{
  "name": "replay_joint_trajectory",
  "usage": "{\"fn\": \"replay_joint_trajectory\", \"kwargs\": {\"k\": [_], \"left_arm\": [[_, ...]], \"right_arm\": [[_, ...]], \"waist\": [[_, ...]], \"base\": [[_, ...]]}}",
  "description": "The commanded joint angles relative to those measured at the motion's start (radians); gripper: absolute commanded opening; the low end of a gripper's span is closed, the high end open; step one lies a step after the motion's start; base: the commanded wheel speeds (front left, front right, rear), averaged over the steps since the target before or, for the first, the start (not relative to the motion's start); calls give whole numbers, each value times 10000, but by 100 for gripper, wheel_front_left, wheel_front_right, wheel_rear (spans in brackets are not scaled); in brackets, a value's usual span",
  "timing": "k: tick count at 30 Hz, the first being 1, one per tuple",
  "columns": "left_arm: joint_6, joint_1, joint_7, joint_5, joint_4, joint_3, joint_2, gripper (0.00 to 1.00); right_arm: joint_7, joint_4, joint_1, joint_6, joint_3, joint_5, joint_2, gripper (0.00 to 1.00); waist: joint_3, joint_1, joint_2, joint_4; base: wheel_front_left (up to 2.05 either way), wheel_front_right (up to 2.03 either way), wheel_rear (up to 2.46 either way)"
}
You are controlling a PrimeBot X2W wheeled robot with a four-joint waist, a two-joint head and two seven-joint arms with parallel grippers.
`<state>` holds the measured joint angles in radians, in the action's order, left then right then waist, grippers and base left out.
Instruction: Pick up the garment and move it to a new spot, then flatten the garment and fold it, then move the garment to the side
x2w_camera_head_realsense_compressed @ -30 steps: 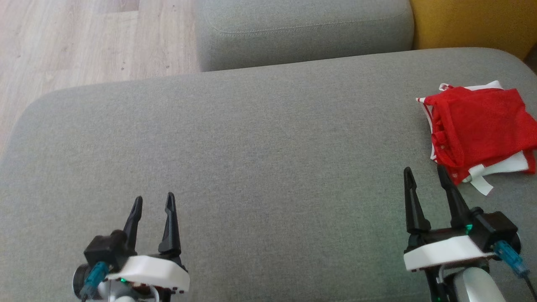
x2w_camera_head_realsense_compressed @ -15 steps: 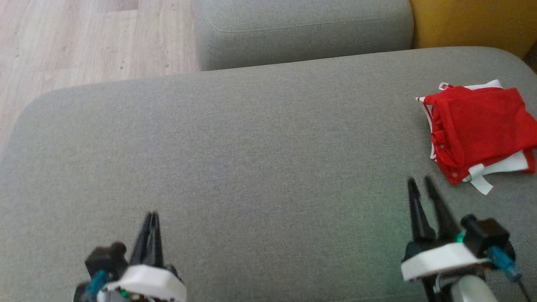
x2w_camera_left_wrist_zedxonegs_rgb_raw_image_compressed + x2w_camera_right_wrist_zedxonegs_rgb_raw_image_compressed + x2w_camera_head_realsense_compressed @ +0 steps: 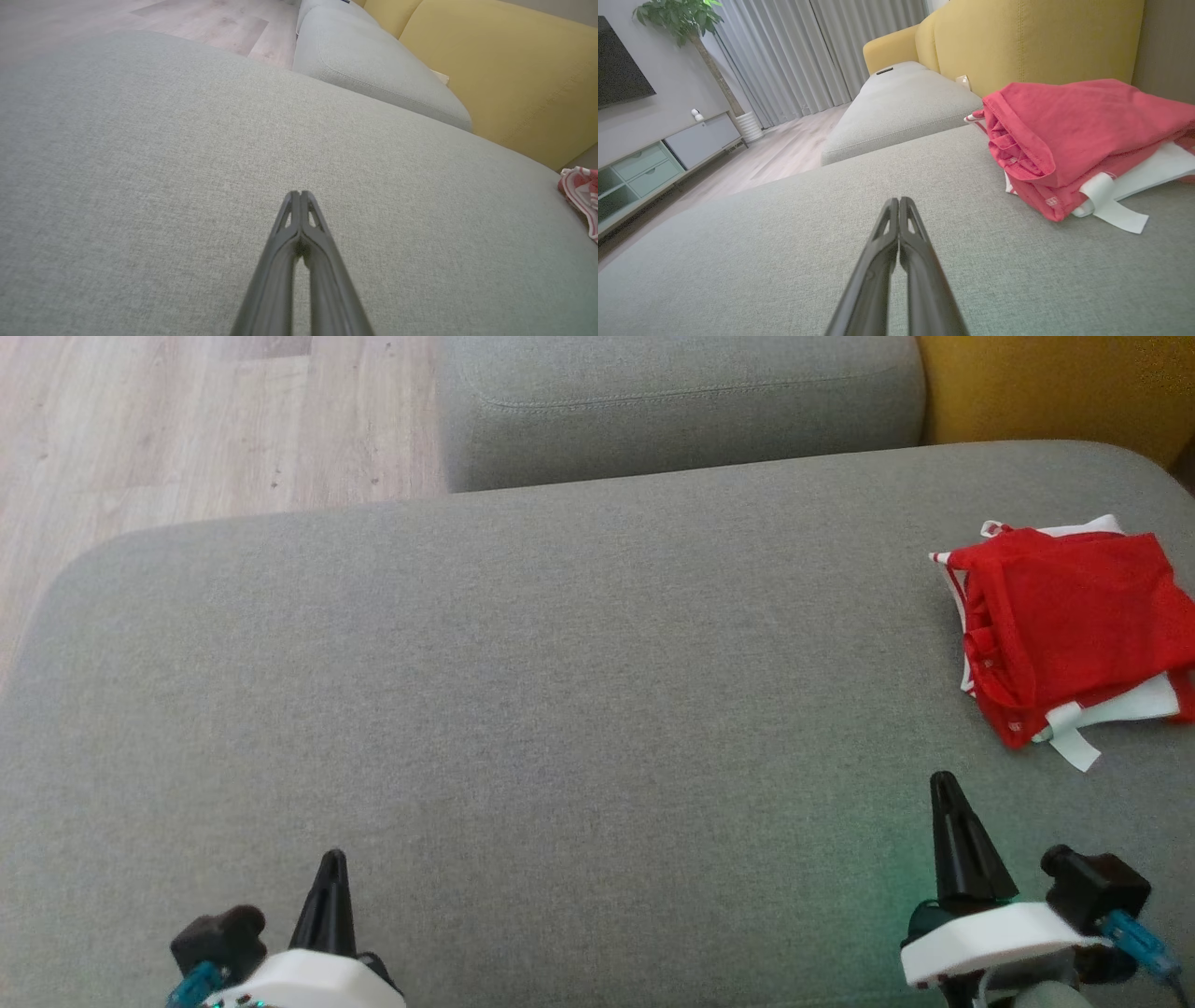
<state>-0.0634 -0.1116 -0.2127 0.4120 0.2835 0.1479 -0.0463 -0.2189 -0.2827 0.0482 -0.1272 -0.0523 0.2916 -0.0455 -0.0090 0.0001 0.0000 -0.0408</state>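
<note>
- Folded red-and-white garment [image 3: 1064, 616] lies at the far right of the grey sofa seat [image 3: 560, 709], its white strap end pointing toward the robot.
- Both clenched and empty: left claw [image 3: 332, 857], right claw [image 3: 943, 778], the latter near the garment.

A folded red garment [image 3: 1064, 616], perhaps shorts, lies rightward on the grey cushion [image 3: 560, 709]; left gripper [image 3: 331, 859] and right gripper [image 3: 943, 782] are pinched together, empty.
</note>
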Motion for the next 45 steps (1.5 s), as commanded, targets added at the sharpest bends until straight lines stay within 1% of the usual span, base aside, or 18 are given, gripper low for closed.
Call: {"fn": "replay_joint_trajectory", "kwargs": {"k": [1, 45], "left_arm": [[80, 517, 53, 253, -332, -171, -19, 0], [818, 1180, 1300, 4924, -354, -1111, -52, 0]], "right_arm": [[28, 327, -506, -4, 51, 316, -92, 0], [1146, 360, -908, -16, 455, 5610, -243, 0]], "waist": [[1, 0, 0, 5], [49, 0, 0, 165]], "base": [[0, 0, 0], [0, 0, 0]]}}
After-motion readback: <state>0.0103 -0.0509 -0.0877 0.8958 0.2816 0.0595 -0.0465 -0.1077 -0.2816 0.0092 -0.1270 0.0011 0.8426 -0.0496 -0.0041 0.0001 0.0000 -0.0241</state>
